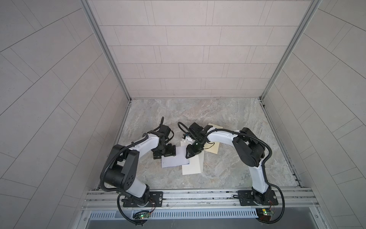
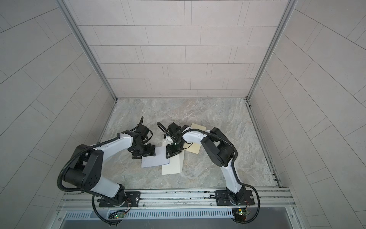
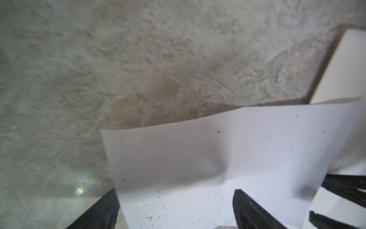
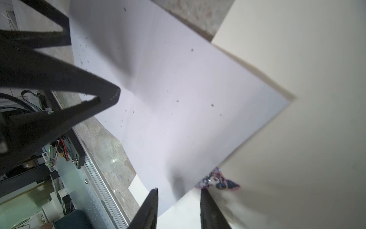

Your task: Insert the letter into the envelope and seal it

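In both top views the white letter (image 1: 175,161) (image 2: 155,161) lies flat on the marble table (image 1: 227,168), one end meeting the cream envelope (image 1: 193,167). The left gripper (image 1: 164,156) hangs over its other end, and the right gripper (image 1: 190,155) over the overlap.

From the left wrist, the left gripper (image 3: 175,191) is spread wide and released, one finger on the sheet and one at its edge.

From the right wrist, the letter (image 4: 188,99) slips under the envelope (image 4: 307,119). The right gripper (image 4: 178,193) straddles that corner, jaws partly apart; I cannot tell whether they grip.
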Available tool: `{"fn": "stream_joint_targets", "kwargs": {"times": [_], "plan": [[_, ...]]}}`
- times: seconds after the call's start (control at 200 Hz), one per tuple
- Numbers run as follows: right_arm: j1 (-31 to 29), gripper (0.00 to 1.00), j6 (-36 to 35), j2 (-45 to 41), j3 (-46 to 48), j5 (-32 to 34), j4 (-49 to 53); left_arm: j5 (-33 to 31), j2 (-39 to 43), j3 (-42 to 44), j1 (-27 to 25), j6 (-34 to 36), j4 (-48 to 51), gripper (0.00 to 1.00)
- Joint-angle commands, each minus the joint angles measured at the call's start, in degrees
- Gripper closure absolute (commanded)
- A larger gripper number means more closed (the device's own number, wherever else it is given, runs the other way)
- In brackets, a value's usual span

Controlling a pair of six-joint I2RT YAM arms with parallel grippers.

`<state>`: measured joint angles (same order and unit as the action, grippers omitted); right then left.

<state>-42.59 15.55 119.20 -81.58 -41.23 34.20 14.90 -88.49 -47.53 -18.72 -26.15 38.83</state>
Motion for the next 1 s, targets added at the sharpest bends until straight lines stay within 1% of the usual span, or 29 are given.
{"fn": "stream_joint_targets", "kwargs": {"times": [0.0,0.13,0.22,0.29,0.37,0.445,0.54,0.65,0.756,0.896,0.996], "plan": [[-0.04,0.62,-1.65,2.25,-0.75,1.00,1.48,4.72,1.36,0.35,0.40,1.19,0.21,0.08],[0.09,0.62,-1.54,2.75,-0.69,1.10,1.14,9.11,6.20,-0.33,0.35,1.39,-2.89,0.12],[0.18,0.62,-1.57,2.62,-0.33,1.75,0.83,12.10,8.10,-0.95,0.35,1.95,-4.38,0.13],[0.22,0.62,-1.37,2.45,-0.25,2.24,0.60,13.50,8.01,-1.50,0.32,2.31,-4.46,0.14],[0.31,0.63,-1.34,2.03,-0.16,2.89,0.39,13.95,7.47,-1.86,0.35,2.71,-4.38,0.17],[0.31,0.63,-1.06,1.50,0.15,3.30,-0.16,15.24,6.86,-2.01,0.18,3.04,-4.76,0.17],[0.31,0.63,-0.74,1.14,0.19,3.87,-0.34,19.39,6.77,-2.03,-0.57,4.22,-6.39,0.17],[0.46,0.63,-0.45,0.48,0.67,4.56,-1.03,23.61,7.19,-2.99,-2.62,6.58,-6.79,0.17],[0.97,0.63,0.34,-0.70,1.75,4.85,-2.73,22.87,7.28,-3.45,-4.91,7.49,-6.29,0.17],[1.93,0.63,1.33,-2.27,3.03,4.57,-4.49,20.95,6.42,-3.62,-6.38,7.69,-6.08,0.17],[2.91,0.62,2.85,-3.79,4.74,5.65,-6.13,18.72,5.81,-3.97,-6.86,8.10,-5.96,0.13]]}}
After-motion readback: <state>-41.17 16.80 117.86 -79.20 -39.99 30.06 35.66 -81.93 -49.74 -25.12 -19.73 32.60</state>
